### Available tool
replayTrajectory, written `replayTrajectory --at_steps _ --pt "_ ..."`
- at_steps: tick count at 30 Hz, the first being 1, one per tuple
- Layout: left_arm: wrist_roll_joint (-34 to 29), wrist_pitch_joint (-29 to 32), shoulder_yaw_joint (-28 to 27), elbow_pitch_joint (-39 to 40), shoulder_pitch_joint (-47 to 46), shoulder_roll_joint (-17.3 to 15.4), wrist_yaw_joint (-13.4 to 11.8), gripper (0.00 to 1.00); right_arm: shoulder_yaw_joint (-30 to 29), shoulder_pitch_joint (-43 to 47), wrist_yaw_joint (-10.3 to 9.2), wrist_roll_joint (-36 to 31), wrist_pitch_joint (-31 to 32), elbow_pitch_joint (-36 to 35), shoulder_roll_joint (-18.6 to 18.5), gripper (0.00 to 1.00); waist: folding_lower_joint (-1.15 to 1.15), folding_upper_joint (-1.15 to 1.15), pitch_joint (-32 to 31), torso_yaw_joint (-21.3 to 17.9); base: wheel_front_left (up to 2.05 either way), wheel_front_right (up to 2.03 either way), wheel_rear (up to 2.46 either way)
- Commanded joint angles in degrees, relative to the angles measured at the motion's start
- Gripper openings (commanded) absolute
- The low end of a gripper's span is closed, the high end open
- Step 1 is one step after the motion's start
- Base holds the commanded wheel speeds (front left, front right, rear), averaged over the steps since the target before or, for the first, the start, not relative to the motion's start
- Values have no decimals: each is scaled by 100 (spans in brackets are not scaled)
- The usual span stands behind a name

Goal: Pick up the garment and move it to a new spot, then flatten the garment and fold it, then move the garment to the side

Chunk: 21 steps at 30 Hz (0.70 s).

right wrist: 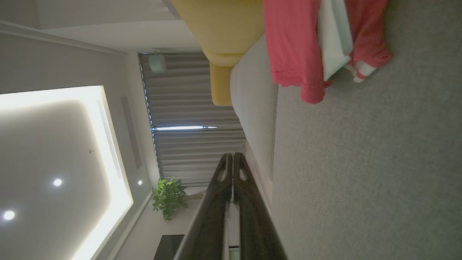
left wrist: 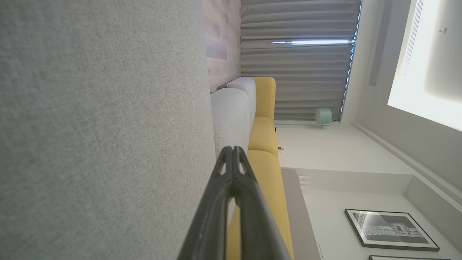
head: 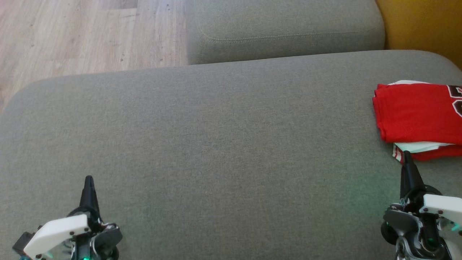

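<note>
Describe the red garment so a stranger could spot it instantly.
Start at the wide grey sofa seat. At its right end, near the mustard-yellow upholstery, a folded red jersey lies just ahead of the right end effector. It is bright red against grey fabric, with white trim and dark numerals.

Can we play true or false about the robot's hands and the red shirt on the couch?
1. The red jersey lies folded near the right end of the grey cushion. True.
2. The right hand is holding the jersey. False: it is shut on nothing, and the right wrist view shows the jersey lying farther along the cushion, apart from the fingertips.
3. The left hand is wide open. False: its two fingers are pressed together.
4. The floor beyond the cushion is pale wood. True.
</note>
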<state>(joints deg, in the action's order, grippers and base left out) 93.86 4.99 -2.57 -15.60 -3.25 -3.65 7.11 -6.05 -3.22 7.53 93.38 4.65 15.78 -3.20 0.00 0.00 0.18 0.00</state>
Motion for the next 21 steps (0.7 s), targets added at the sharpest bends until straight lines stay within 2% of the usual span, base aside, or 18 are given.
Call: replayTrajectory --at_steps 1,21 --pt "-30 14 -227 163 -279 -44 37 0 99 -283 -4 1 66 -184 -74 0 0 0 0 0 0 0 0" --pt "-60 44 -264 161 -282 -19 37 0 67 -286 -4 -27 92 -182 -51 0 0 0 0 0 0 0 0"
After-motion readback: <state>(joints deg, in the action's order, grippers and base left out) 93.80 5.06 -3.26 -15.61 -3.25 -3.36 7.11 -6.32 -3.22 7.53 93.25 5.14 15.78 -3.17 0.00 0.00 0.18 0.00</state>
